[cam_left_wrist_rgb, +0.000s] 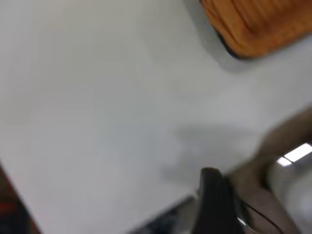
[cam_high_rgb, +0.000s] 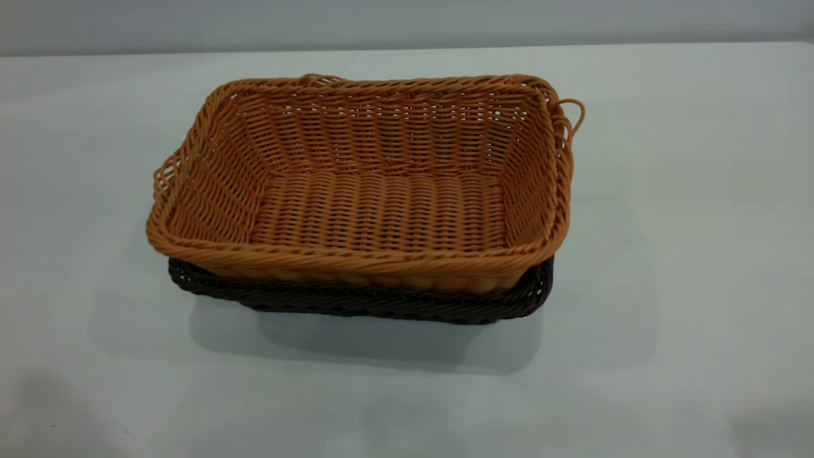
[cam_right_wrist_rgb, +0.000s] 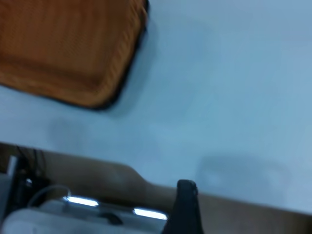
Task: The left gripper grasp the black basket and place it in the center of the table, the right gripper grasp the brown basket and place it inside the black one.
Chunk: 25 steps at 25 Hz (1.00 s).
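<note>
The brown basket (cam_high_rgb: 375, 191) sits nested inside the black basket (cam_high_rgb: 381, 308) in the middle of the white table (cam_high_rgb: 687, 267). Only the black basket's rim shows beneath it, along the near side. Neither gripper is in the exterior view. In the left wrist view, my left gripper (cam_left_wrist_rgb: 214, 195) is off near the table's edge, well apart from the brown basket (cam_left_wrist_rgb: 258, 24) and the black rim (cam_left_wrist_rgb: 228, 48). In the right wrist view, my right gripper (cam_right_wrist_rgb: 187, 204) is likewise pulled back by the table's edge, away from the brown basket (cam_right_wrist_rgb: 63, 48) and the black rim (cam_right_wrist_rgb: 127, 73). Both grippers are empty.
The table's edge (cam_right_wrist_rgb: 234, 202) and the brown floor beyond it show in both wrist views. A pale wall (cam_high_rgb: 407, 22) runs behind the table.
</note>
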{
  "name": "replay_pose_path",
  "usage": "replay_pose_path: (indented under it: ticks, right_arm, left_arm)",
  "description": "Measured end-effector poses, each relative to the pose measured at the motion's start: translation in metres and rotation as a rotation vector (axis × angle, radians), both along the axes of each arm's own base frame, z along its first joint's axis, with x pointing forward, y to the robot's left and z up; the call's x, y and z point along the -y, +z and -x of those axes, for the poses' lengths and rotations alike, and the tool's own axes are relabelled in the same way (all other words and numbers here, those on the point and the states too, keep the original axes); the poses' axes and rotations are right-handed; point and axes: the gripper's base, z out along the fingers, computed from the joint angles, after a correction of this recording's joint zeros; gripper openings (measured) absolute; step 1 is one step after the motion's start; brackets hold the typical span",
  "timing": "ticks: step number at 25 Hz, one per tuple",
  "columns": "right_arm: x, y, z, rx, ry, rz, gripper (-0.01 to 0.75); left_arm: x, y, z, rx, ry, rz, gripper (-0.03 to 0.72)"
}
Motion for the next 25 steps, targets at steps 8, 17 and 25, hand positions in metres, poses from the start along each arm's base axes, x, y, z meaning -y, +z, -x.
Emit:
replay_pose_path:
  ticks: [8, 17, 25]
  right_arm:
    - [0.012, -0.086, 0.041, -0.055, -0.020, 0.022, 0.563]
    - [0.014, -0.100, 0.048, -0.061, -0.022, 0.026, 0.563]
    - [0.014, -0.100, 0.048, -0.060, -0.022, 0.026, 0.563]
  left_arm:
    - [-0.001, -0.061, 0.016, -0.222, 0.095, 0.014, 0.435]
    - [-0.020, -0.100, 0.061, -0.226, 0.228, 0.065, 0.435]
    - [-0.034, -0.091, 0.095, 0.042, 0.209, 0.220, 0.435]
